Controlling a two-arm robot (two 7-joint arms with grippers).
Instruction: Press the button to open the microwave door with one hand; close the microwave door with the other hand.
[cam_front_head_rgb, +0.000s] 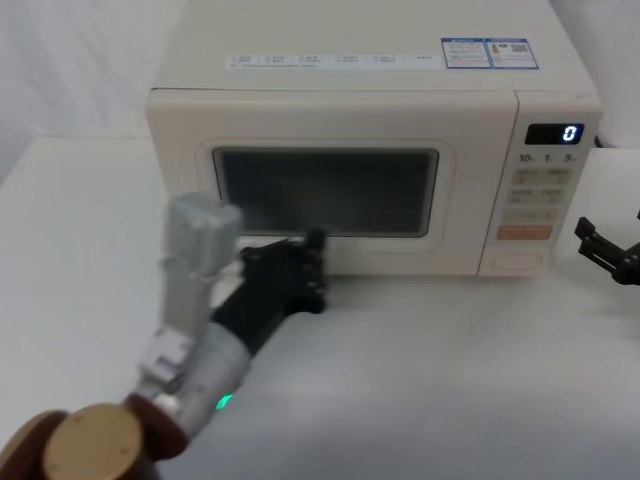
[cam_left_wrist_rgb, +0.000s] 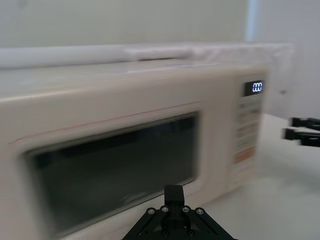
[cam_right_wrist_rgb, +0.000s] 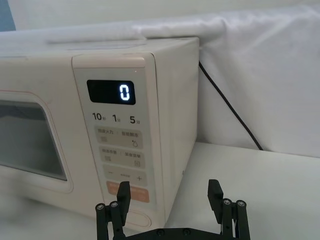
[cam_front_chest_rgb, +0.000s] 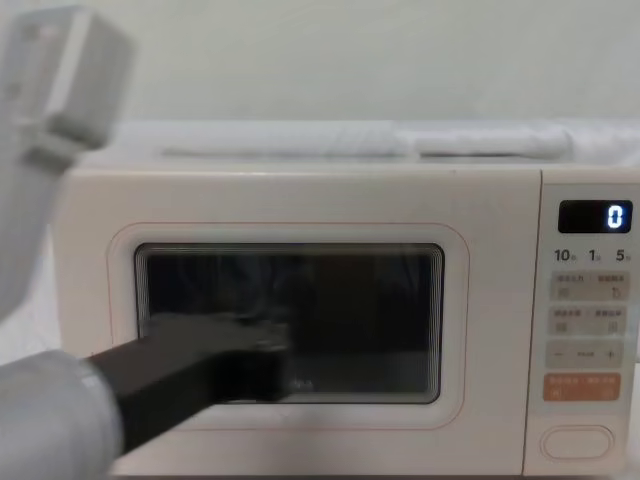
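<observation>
The microwave door (cam_front_head_rgb: 330, 190) is sitting flush with the oven front, shut or all but shut, its dark window facing the robot across the left and middle of the oven. The left gripper (cam_front_head_rgb: 313, 243) is reaching in at the door's lower edge, just below the window, and is moving fast, clear of the panel; I cannot tell how its jaws stand. My reading is that the closing step is under way or just ending. To do it well, the push should be going straight toward the far side, on the panel and not on the glass, until the door seats evenly against the keypad strip.

The button (cam_front_head_rgb: 517, 261) is sitting at the near bottom of the keypad strip (cam_front_head_rgb: 540, 190), right of the door, below the orange key (cam_front_head_rgb: 524, 232). The right gripper (cam_right_wrist_rgb: 171, 192) is hanging to the right of the oven, apart from the button, with its 2 fingers spread wide and holding nothing.

Above the keys the display (cam_front_head_rgb: 555, 133) is showing 0. A black cable (cam_right_wrist_rgb: 230, 107) is running down behind the oven's right side, clear of both arms. The white table (cam_front_head_rgb: 450, 380) is offering bare room in front, so nothing is standing in the way of either gripper.
</observation>
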